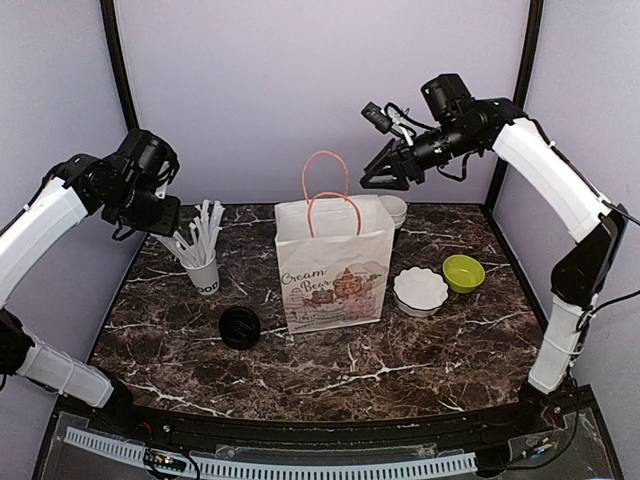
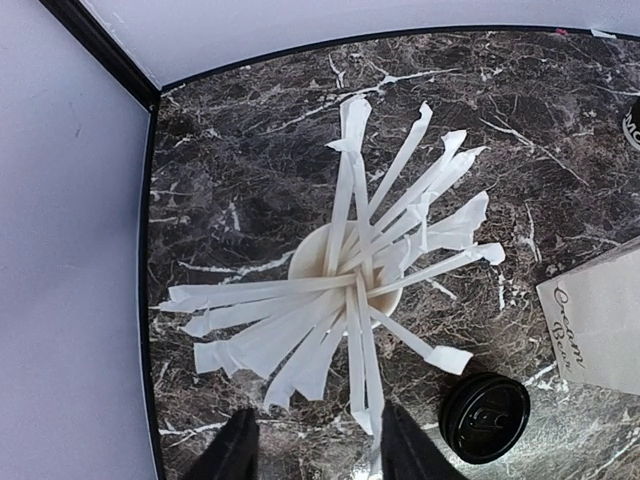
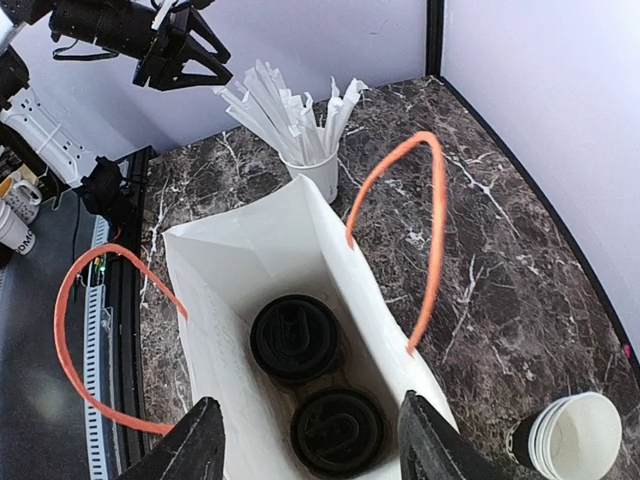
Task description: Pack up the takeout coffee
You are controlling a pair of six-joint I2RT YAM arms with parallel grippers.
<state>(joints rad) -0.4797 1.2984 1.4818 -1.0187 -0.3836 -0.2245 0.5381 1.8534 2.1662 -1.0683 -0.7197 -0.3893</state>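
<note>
Two takeout coffee cups [image 3: 295,338] [image 3: 338,430], black lids up, stand side by side inside the white paper bag [image 3: 250,250]. My right gripper [image 3: 318,450] hangs open above the bag's mouth, holding nothing; from the top view it [image 1: 382,182] is high over the bag [image 1: 332,268]. A loose black cup lid lies on the table left of the bag. My left gripper [image 2: 318,452] [image 1: 152,218] is open over the white cup of sticks [image 2: 345,265], its fingers apart with one stick's tip beside the right finger.
The cup of white sticks [image 1: 203,272] stands at the table's left. A stack of lidless cups [image 3: 570,440] [image 1: 393,210] sits behind the bag. A white scalloped bowl [image 1: 420,290] and a green bowl [image 1: 463,272] lie right of the bag. Orange handles [image 1: 325,180] stick up.
</note>
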